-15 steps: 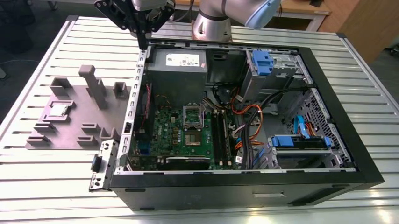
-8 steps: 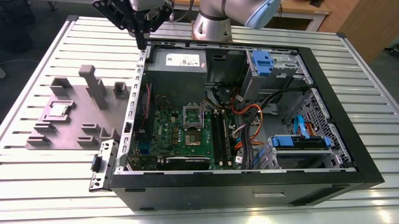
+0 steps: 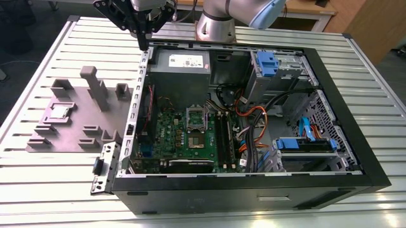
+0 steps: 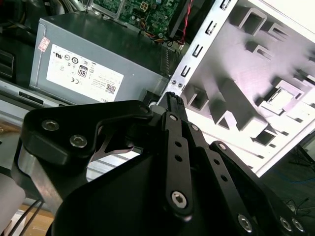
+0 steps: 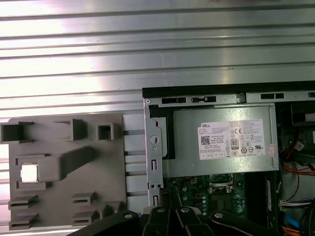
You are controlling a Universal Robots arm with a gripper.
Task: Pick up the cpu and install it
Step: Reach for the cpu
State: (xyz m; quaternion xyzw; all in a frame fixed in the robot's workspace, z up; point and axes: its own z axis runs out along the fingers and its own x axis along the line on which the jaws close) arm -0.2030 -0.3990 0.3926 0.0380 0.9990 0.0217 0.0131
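The cpu (image 3: 60,111) sits flat in a square recess of the grey-purple fixture plate (image 3: 95,124). It is well apart from my end effector (image 3: 144,46), off to the exterior view's left of it and nearer that camera. Nothing is touching the chip. In both wrist views I see it as a bright little square (image 5: 29,173) framed by the recess walls (image 4: 281,100).

The plate's raised blocks stand between the chip and the end effector, the tallest post (image 3: 93,85) among them. The plate rests on the slatted metal desk (image 3: 44,190), right beside the open computer case (image 3: 254,202).

The end effector hangs above the case's silver side wall (image 3: 142,80), near the corner by the grey power supply (image 3: 180,61). In the second wrist view the fingers come together at a single tip (image 4: 172,97), so I read it as clenched with nothing held.

Deeper in the case than the power supply, farther from the end effector, lies the green motherboard (image 3: 166,135) with its metal-framed socket (image 3: 197,116). Orange and black cables (image 3: 250,116) run beyond it.
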